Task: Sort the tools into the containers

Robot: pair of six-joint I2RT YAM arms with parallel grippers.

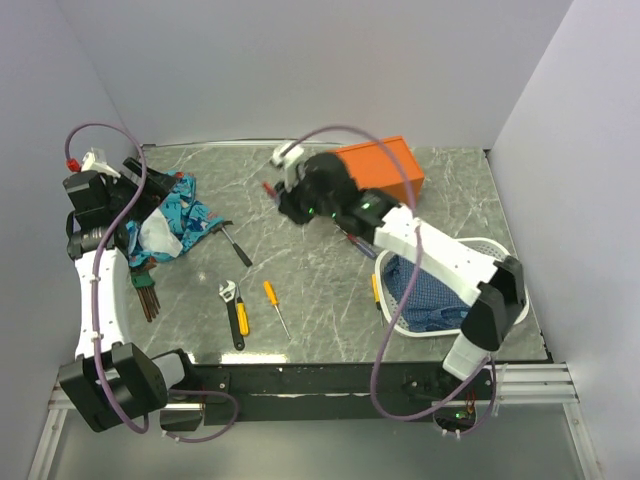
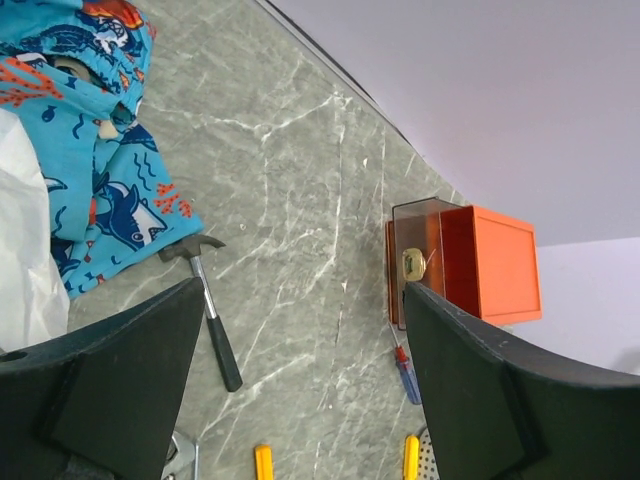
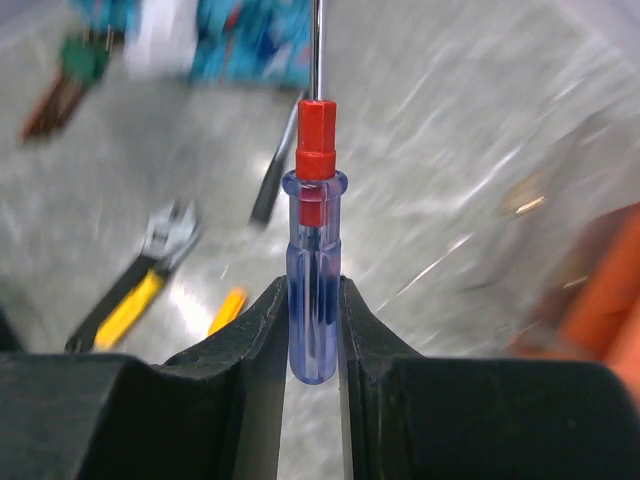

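Note:
My right gripper [image 3: 313, 300] is shut on a screwdriver [image 3: 312, 250] with a clear blue handle and red collar. It holds it above the table, left of the orange box [image 1: 385, 165], in the top view [image 1: 282, 200]. The box shows a clear drawer [image 2: 415, 255] pulled out on its left side. My left gripper [image 2: 300, 400] is open and empty, at the far left by a blue patterned cloth [image 1: 180, 215]. On the table lie a black-handled hammer [image 1: 236, 244], a wrench [image 1: 235, 312], a yellow screwdriver [image 1: 274, 303] and another yellow one [image 1: 376, 290] by the basket.
A white perforated basket [image 1: 490, 250] with a blue cloth stands at the right, under my right arm. Several brown-and-green tools [image 1: 148, 292] lie at the left edge. A red-and-blue screwdriver [image 2: 405, 372] lies below the orange box. White walls enclose the table.

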